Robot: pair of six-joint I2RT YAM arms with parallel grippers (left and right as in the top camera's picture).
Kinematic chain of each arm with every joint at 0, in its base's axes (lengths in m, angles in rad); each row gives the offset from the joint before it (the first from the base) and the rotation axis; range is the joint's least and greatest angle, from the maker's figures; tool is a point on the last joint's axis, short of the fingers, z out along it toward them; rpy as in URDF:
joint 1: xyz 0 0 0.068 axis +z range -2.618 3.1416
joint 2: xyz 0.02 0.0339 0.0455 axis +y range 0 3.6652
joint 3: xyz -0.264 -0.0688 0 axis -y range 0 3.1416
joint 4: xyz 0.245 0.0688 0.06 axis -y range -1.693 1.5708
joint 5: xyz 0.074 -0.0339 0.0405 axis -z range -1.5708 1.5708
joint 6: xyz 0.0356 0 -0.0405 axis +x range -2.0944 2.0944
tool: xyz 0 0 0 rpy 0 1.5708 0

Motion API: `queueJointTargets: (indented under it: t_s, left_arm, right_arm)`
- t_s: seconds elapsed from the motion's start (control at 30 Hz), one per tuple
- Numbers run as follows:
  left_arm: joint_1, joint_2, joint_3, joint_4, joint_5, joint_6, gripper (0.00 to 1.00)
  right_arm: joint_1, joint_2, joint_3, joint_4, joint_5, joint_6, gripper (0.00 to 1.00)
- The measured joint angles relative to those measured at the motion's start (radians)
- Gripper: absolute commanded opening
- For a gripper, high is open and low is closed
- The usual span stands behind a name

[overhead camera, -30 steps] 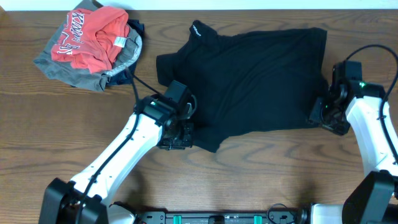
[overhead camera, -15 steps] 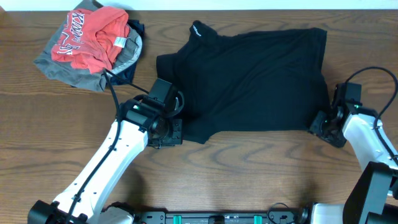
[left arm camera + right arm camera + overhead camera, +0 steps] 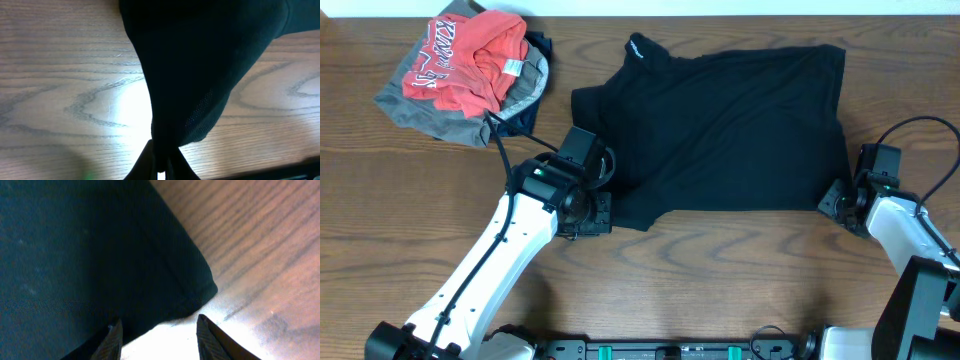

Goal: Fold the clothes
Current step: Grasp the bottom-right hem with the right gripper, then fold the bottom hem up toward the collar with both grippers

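While left fingers [image 3: 142, 167] pinch black garment [image 3: 730, 130], right fingers [image 3: 113, 339] close

Overhead view: the fingertips of the left pincer [image 3: 590, 213] and the right pincer [image 3: 833, 200] are covered by their own wrist housings. The white logo [image 3: 636, 46], at 11 o'clock on the black garment [image 3: 720, 130], is too small to read. The grey garment [image 3: 420, 115] lies mostly under the red garment [image 3: 470, 60].

Right wrist view: both fingers [image 3: 209, 337] are cut off at the 6 o'clock edge.

Even overhead light, wrist-view glare, soft focus
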Motion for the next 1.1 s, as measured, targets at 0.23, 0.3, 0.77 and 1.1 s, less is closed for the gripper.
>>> queueJointTargets:
  t_s: [0.23, 0.3, 0.77, 1.1]
  left_arm:
    - [0.0, 0.0, 0.0, 0.0, -0.014, 0.0, 0.06]
    - [0.0, 0.0, 0.0, 0.0, -0.016, 0.0, 0.06]
    - [0.003, 0.0, 0.01, 0.008, -0.018, 0.0, 0.06]
    - [0.004, -0.021, 0.186, -0.076, -0.027, 0.001, 0.06]
  right_arm:
    - [0.001, 0.066, 0.004, 0.1, 0.021, 0.029, 0.46]
    - [0.001, 0.081, 0.013, 0.113, 0.031, 0.035, 0.45]
    - [-0.02, 0.091, 0.058, 0.002, -0.04, 0.07, 0.01]
    - [-0.066, -0.095, 0.163, -0.364, -0.074, 0.021, 0.01]
